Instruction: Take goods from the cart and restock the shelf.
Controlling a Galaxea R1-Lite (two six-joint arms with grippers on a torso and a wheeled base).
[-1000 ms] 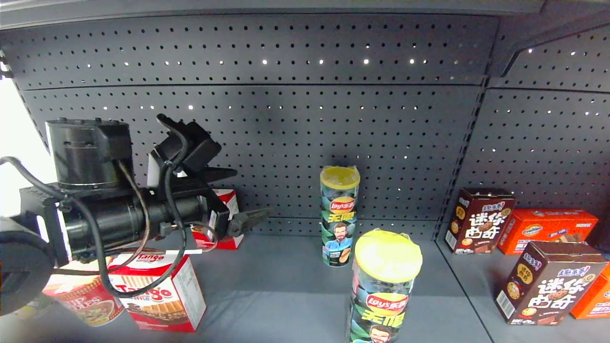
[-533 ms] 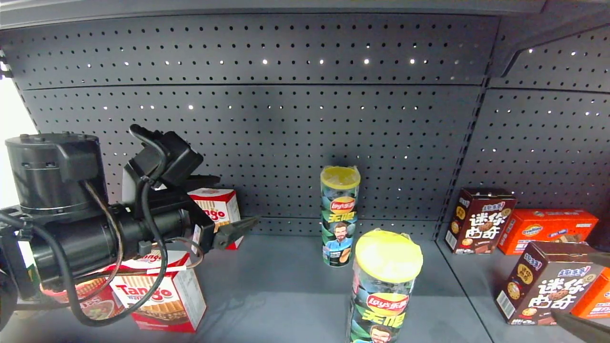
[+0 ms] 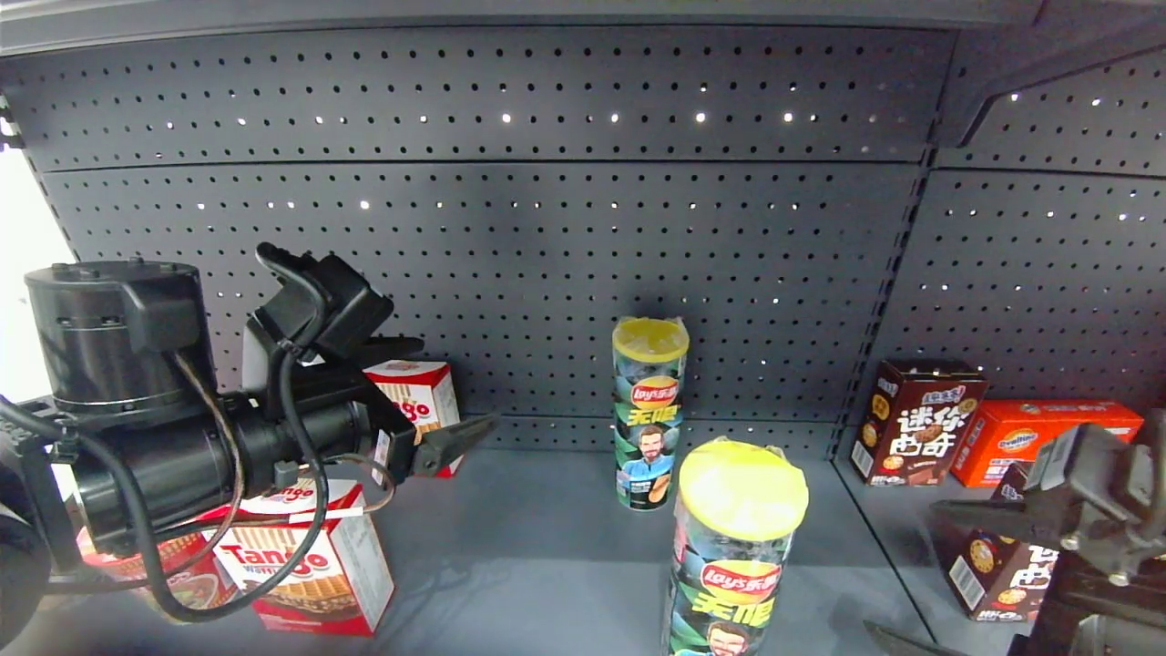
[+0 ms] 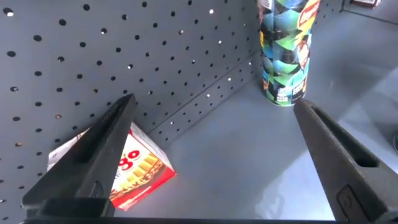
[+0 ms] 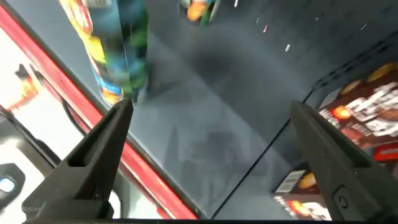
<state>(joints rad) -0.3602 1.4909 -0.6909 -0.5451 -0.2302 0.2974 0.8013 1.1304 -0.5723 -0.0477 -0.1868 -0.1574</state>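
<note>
My left gripper [image 3: 460, 383] hangs open and empty over the left part of the grey shelf [image 3: 547, 547], just in front of a red-and-white wafer box [image 3: 414, 401] standing by the back wall. In the left wrist view the same wafer box [image 4: 140, 171] lies beyond the spread fingers [image 4: 93, 162] of that gripper [image 4: 212, 102]. My right gripper [image 3: 900, 567] is at the lower right, open and empty. In the right wrist view this gripper [image 5: 211, 106] hovers above the shelf's front edge, next to the front chips can [image 5: 121, 50].
Two chips cans stand mid-shelf, one at the back [image 3: 649, 410] and one in front [image 3: 738, 547]. A second wafer box [image 3: 310, 565] and a noodle cup [image 3: 173, 556] sit under my left arm. Brown [image 3: 915, 419] and orange [image 3: 1048, 437] cookie boxes fill the right bay.
My left gripper has barely moved and is still just in front of the rear wafer box, which stays on the shelf. My right arm has come into view at the lower right.
</note>
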